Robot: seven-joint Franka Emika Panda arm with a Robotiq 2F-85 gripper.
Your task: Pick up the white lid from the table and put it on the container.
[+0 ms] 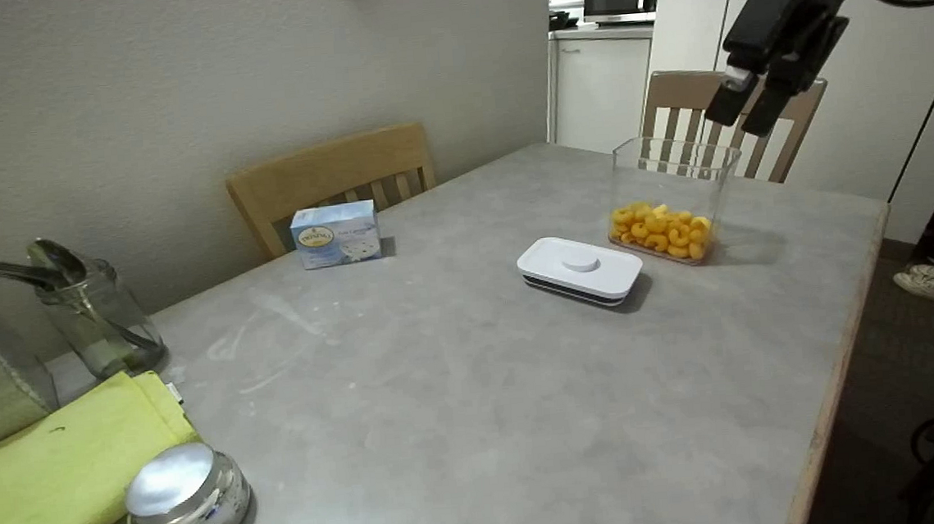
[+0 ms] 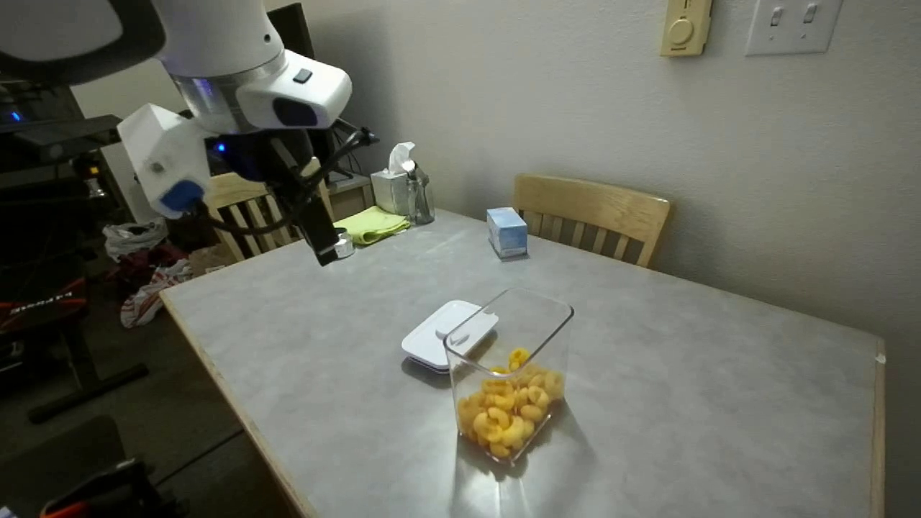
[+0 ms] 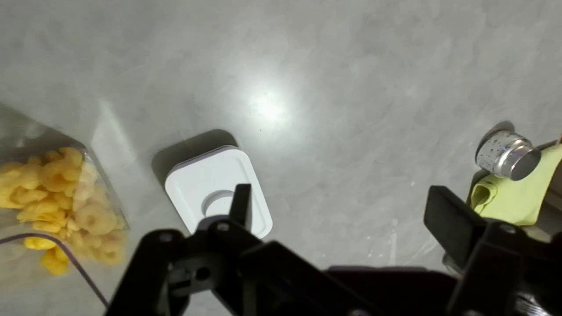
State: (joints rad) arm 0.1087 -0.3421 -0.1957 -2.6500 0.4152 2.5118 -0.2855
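One table [image 1: 443,395]: grey, matte, faintly mottled, streaked with pale smears, wooden strip along the edge.
Wooden chairs [image 1: 325,167]: slatted backs standing around it in both exterior views.
Gripper [image 3: 338,204]: black, hanging above the table, fingers [image 3: 454,226] spread wide, and look, one cuts right across the white lid [image 3: 208,182] in the wrist view!
Yellow-green cloth [image 1: 62,463]: folded, soft, lying at one end of the table.
Container [image 2: 552,354]: clear rectangular plastic, rounded corners, upright, top uncovered; in an exterior view its see-through wall stands right in front of the lid's corner.
Tissue box [image 2: 389,193]: pale, square-sided, just beside the cloth.
Glass jar [image 1: 109,320]: clear, cutlery [image 1: 16,272] leaning out, right by that box.
White lid: it lies flat on the table, just beside the container but apart from it; smooth, rounded-rectangular, round knob [image 1: 580,261] upward, darker band layered under the top.
Blue-and-white box [image 1: 338,234]: printed card, near a chair, well apart from the lid.
Metal jar [image 1: 184,504]: round, mirror-bright on top, speckled below, close by the cloth.
Yellow-orange pieces [image 2: 504,410]: curled, heaped over the container's bottom.
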